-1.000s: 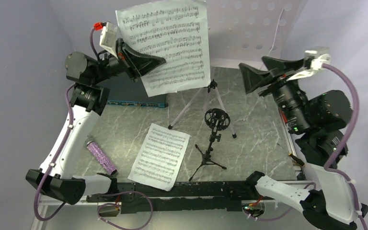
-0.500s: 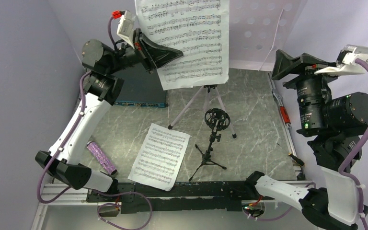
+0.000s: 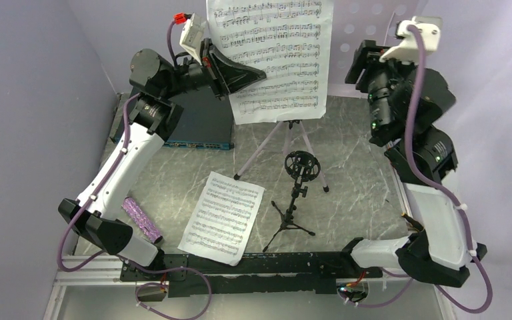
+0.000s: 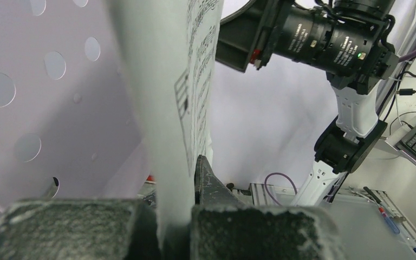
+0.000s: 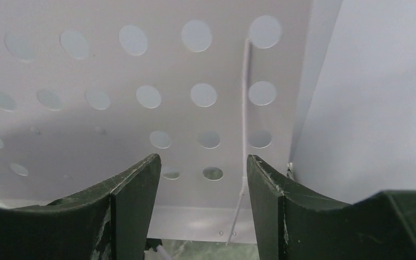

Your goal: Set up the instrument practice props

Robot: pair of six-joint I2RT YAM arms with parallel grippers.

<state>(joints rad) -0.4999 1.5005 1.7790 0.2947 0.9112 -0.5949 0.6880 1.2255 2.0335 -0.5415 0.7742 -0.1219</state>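
Observation:
My left gripper (image 3: 241, 75) is shut on the left edge of a white sheet-music page (image 3: 277, 57), which it holds upright in front of the pale lilac perforated music stand (image 3: 360, 37). The left wrist view shows that page (image 4: 179, 108) edge-on, pinched in my left gripper (image 4: 176, 216). The stand's tripod legs (image 3: 287, 143) rest on the table. My right gripper (image 3: 355, 67) is raised at the stand's right side. In its wrist view my right gripper (image 5: 203, 173) is open, facing the perforated plate (image 5: 141, 97), with nothing between the jaws. A second page (image 3: 223, 217), a black mic stand (image 3: 295, 193) and a purple microphone (image 3: 140, 219) are on the table.
A flat dark box with a blue front edge (image 3: 197, 130) lies at the back left, under my left arm. Lilac walls enclose the table on the left, back and right. A black rail (image 3: 253, 263) runs along the near edge.
My left gripper has carried the page up and to the right, in front of the stand. My right arm has moved toward the stand's plate, and its jaws have narrowed somewhat.

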